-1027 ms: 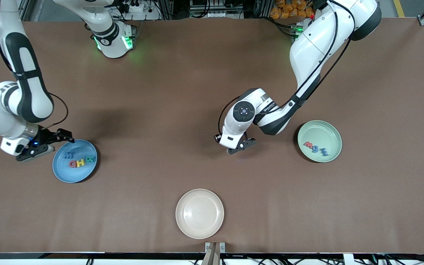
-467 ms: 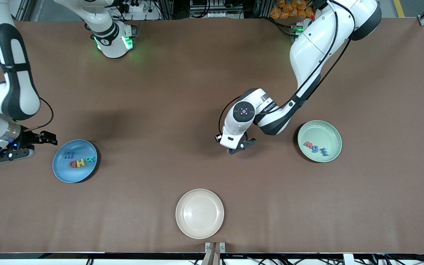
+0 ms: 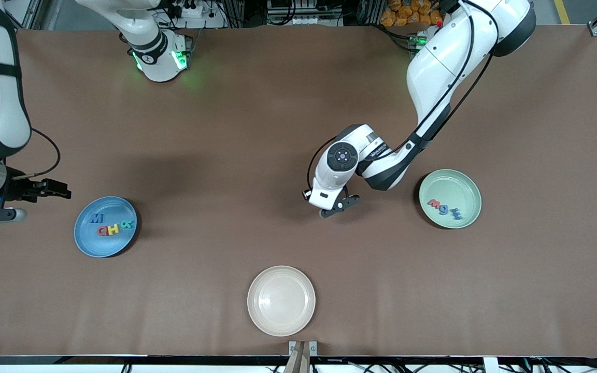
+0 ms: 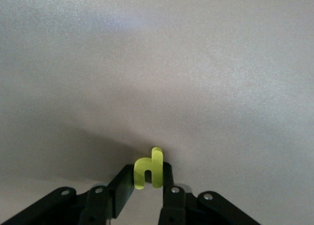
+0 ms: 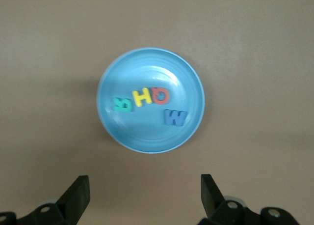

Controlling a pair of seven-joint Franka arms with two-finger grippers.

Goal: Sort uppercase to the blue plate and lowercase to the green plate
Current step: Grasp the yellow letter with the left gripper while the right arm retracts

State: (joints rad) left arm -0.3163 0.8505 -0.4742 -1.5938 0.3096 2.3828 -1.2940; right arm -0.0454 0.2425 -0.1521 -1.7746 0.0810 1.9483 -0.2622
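My left gripper [image 3: 338, 207] is low at the middle of the table, shut on a small yellow lowercase letter [image 4: 149, 168] that stands upright between its fingers. The green plate [image 3: 454, 184], toward the left arm's end, holds a red lowercase letter [image 3: 434, 203] and two blue ones [image 3: 449, 211]. The blue plate [image 3: 105, 243] holds the uppercase blue M [image 3: 98, 218], red Q [image 3: 102, 230], yellow H [image 3: 114, 228] and teal R [image 3: 128, 225]. My right gripper [image 3: 44, 204] hangs open and empty over bare table beside the blue plate [image 5: 147, 136].
A cream-beige plate [image 3: 281, 321] with nothing in it sits near the table's front edge, between the two coloured plates. The brown table top stretches bare around the left gripper.
The right arm has drawn away from the blue plate toward its own end of the table, gripper still open. The left gripper has stayed in place while its jaws closed in.
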